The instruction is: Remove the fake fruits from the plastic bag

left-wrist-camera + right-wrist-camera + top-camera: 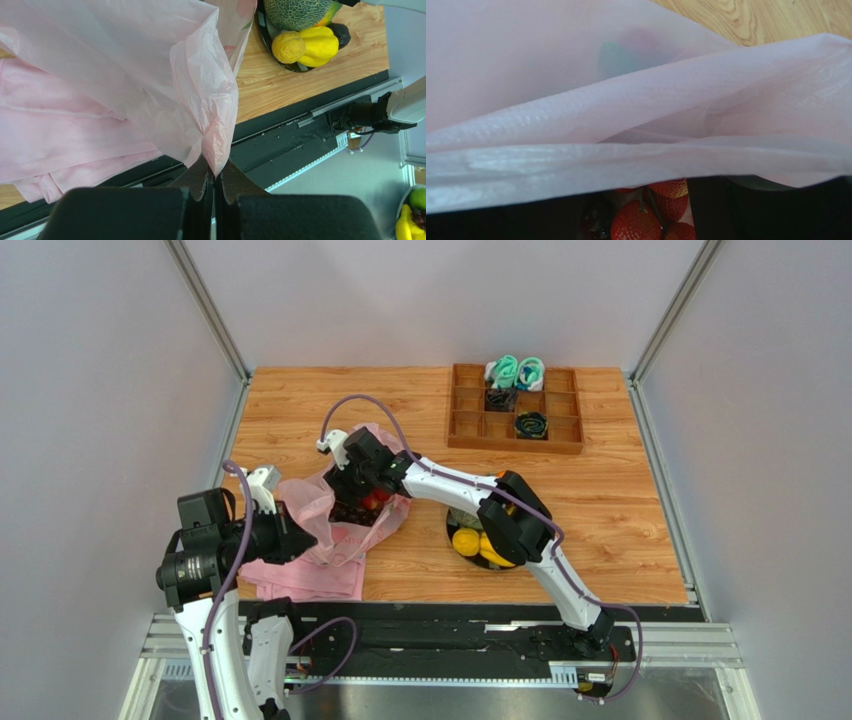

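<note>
While a melon, lemon and lobed yellow fruit sit on a plate by the tabletop's near edge, lychees are still in the pink plastic bag beside it, its rim clamped in the left gripper, the right gripper open-jawed over them.

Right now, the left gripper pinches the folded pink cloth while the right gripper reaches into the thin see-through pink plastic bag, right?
No. The left wrist view shows the left gripper pinching the thin see-through pink plastic bag, not the folded pink cloth. The rest holds.

No legible text or labels anywhere.
</note>
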You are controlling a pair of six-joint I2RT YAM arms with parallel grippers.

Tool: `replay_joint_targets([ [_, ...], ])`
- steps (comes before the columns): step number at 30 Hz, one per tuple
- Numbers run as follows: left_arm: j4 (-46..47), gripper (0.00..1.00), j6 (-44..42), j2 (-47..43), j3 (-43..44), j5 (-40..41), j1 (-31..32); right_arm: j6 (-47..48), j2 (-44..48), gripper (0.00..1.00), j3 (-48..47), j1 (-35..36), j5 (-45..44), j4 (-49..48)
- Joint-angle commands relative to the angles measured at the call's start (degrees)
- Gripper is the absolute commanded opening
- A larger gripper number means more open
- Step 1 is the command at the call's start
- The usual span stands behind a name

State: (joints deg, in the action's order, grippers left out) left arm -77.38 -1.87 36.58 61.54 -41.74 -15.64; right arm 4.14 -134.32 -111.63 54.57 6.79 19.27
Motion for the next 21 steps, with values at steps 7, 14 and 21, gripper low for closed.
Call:
replay_joint_targets([
  [7,-0.84,0.0,-0.68,-0.98,-0.45,-0.98,-1.41,3.85,-1.03,0.08,0.19,0.28,-8.61,-2.04],
  [14,-0.31,0.0,-0.42,-2.91,-0.89,-1.24,-1.41,4.56,4.76,0.0,3.79,0.02,-7.58,-2.22],
  [21,1.35,0.0,0.72,-3.44,-1.68,-1.86,-1.33,4.3,13.11,0.0,7.04,-0.42,-1.35,-0.64],
])
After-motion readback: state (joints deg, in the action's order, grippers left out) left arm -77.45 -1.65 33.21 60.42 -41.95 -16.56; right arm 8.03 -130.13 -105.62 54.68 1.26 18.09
